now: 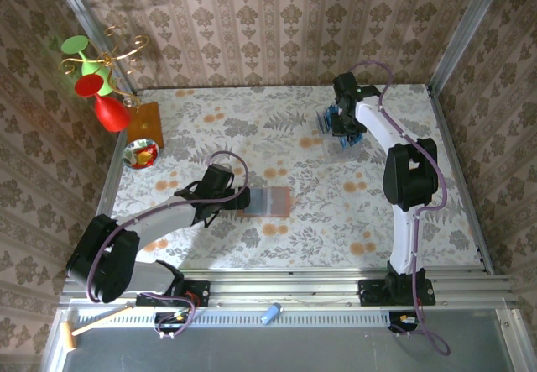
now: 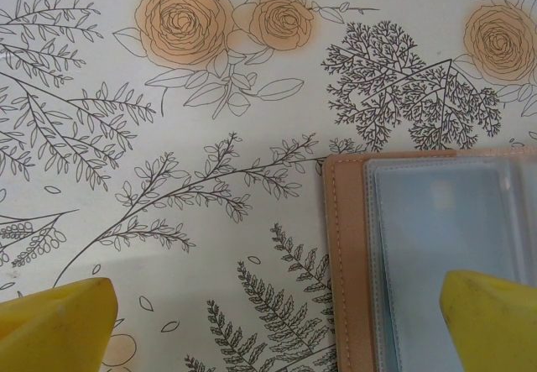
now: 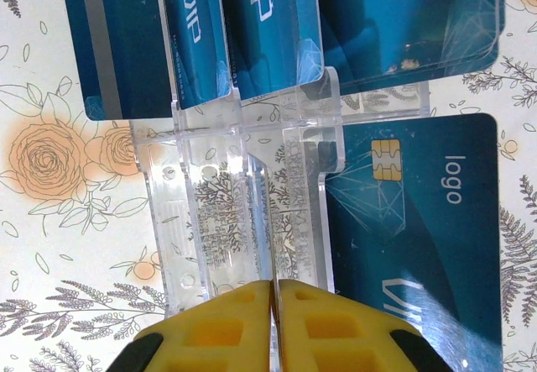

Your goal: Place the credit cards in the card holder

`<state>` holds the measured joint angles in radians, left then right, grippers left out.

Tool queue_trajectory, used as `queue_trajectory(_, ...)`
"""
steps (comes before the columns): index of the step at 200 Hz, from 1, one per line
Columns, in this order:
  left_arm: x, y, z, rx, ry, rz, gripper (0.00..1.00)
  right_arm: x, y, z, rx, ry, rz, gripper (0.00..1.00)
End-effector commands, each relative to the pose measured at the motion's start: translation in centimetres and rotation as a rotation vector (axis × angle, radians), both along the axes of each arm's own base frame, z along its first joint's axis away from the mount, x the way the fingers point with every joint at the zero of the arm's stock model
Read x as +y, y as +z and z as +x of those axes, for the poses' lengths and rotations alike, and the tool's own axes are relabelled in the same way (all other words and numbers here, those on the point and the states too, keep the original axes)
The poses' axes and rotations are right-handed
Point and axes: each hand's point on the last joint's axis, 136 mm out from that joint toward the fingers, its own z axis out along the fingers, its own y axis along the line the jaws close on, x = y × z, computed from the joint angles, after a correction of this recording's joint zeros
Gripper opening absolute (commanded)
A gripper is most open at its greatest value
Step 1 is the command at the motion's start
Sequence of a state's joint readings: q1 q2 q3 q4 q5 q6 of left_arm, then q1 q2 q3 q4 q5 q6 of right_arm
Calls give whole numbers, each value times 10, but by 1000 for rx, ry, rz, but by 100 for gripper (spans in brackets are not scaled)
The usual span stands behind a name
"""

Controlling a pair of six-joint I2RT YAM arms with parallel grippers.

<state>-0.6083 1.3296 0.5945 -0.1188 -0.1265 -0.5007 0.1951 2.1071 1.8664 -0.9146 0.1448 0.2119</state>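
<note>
The surface (image 1: 336, 221) is covered with a pale cloth printed with orange roses and grey ferns. It is closed in on three sides by walls (image 1: 277, 28) papered in a brown damask pattern, with metal posts at the far corners. At the far left corner a gilt wire stand (image 1: 122, 53), red and green cone shapes (image 1: 107, 107), an orange wooden board (image 1: 144, 124) and a small round dish (image 1: 139, 154) are gathered.

The card holder (image 1: 273, 201) is laid open toward the middle of the near edge. The left fingers (image 2: 54, 326) are spread wide and released, with one tip over the holder's clear pocket.

Near the far right corner the credit cards (image 3: 403, 19) are stood in a clear rack (image 3: 226, 221), and one more card (image 3: 419, 246) is laid flat just beside it. The right fingers (image 3: 218, 334) are clenched together at the rack's edge.
</note>
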Motion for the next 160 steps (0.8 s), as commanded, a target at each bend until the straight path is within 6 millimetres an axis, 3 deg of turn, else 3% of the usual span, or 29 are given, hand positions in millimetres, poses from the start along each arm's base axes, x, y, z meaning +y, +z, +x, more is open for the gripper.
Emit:
queue_trajectory(1,-8,10,6,-26,-27,-8,100,2,-10,-2,32,-5,24,13)
queue_trajectory(75,-8,11,6,-28,-26,-8,100,3,-16,-3,38,-27,76,18)
queue_trajectory(160,-8,11,6,-28,-29,-8,100,-3,-6,-1,18,-3,69,5)
